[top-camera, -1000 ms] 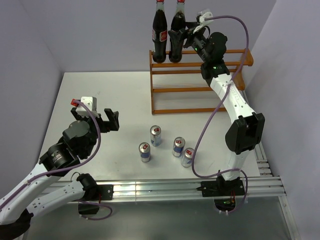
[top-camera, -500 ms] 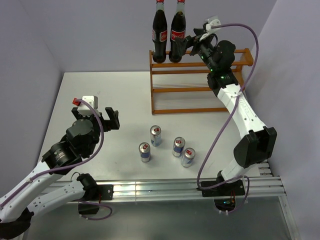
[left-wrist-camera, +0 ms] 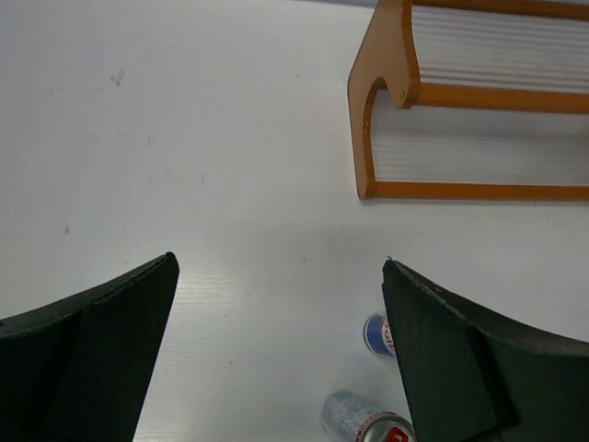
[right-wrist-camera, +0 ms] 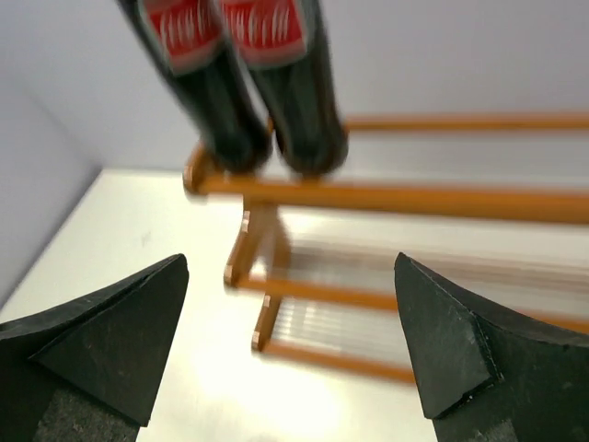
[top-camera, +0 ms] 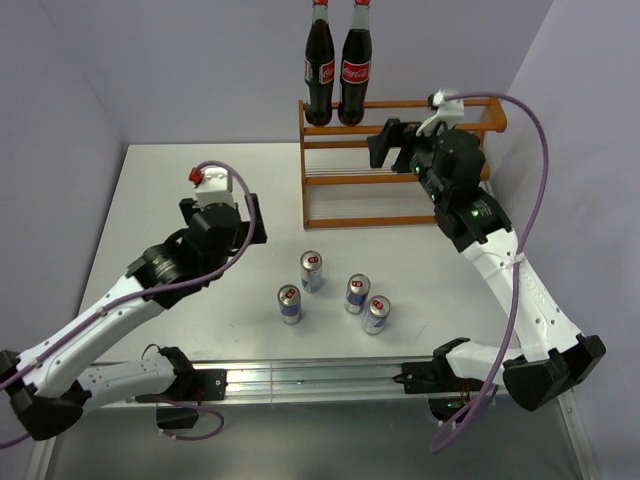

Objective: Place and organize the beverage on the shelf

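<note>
Two dark cola bottles [top-camera: 320, 65] [top-camera: 355, 65] with red labels stand side by side at the left end of the top tier of the orange-brown shelf [top-camera: 400, 220]. Several blue-and-silver cans [top-camera: 312, 271] [top-camera: 357, 293] [top-camera: 289, 304] stand upright on the table in front of it. My right gripper [top-camera: 405, 150] hangs open before the shelf's upper tier, below and right of the bottles [right-wrist-camera: 294, 83], holding nothing [right-wrist-camera: 291, 260]. My left gripper [top-camera: 222, 218] is open and empty over the table left of the cans. Two cans [left-wrist-camera: 375, 333] [left-wrist-camera: 363, 424] show beside its right finger [left-wrist-camera: 279, 262].
The shelf's left end post [left-wrist-camera: 368, 110] stands ahead and to the right of my left gripper. Grey walls close in the table at the back and on both sides. An aluminium rail [top-camera: 320, 378] carrying the arm bases runs along the near edge.
My right gripper has drawn back and down from the bottles, which stay on the top tier. My left arm has swung forward and right, toward the cans.
</note>
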Motion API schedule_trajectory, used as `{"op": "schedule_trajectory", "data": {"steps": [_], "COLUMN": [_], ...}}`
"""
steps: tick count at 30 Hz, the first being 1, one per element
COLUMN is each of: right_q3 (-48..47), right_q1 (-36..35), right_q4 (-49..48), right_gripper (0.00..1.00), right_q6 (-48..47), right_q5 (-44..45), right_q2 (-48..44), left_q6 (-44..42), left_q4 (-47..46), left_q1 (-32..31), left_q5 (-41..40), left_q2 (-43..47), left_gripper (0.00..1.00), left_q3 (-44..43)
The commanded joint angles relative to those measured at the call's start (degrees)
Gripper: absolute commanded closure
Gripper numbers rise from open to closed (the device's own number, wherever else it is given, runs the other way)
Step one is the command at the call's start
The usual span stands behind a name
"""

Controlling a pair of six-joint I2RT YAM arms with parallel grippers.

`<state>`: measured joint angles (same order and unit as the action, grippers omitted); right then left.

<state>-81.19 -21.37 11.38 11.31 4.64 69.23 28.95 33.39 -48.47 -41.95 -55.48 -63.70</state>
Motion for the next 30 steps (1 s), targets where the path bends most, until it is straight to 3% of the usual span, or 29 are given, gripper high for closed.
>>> {"op": "schedule_trajectory", "data": {"steps": [1, 7, 15, 25, 30], "right_q3": [7.2, 17.5, 27.0, 33.8, 35.4], "right_q1": [-1.5, -0.4, -0.4, -0.4, -0.4], "right_q4": [6.9, 5.4, 4.6, 4.3, 4.4], "right_gripper": [0.00, 0.00, 0.00, 0.04, 0.06], "right_q6": [3.6, 8.5, 10.5, 10.8, 10.3], "right_q5": [2.2, 0.9, -7.8, -13.4, -15.0], "right_q2": [-3.7, -10.1, -15.9, -22.9, -23.4], "left_q6": [5.3, 7.3, 11.0, 9.4, 8.5], "left_q4": [5.0, 4.9, 9.3, 4.8, 3.0], "left_q1": [-0.1, -1.7, -10.4, -11.4, -11.4], "left_q5": [5.9, 15.1, 13.0, 14.7, 14.5], "left_q2": [-5.9, -14.4, -24.1, -32.8, -36.2], "left_gripper": [0.01, 0.00, 0.00, 0.01, 0.08], "left_q3": [-3.6, -7.1, -13.0, -12.5, -12.6]}}
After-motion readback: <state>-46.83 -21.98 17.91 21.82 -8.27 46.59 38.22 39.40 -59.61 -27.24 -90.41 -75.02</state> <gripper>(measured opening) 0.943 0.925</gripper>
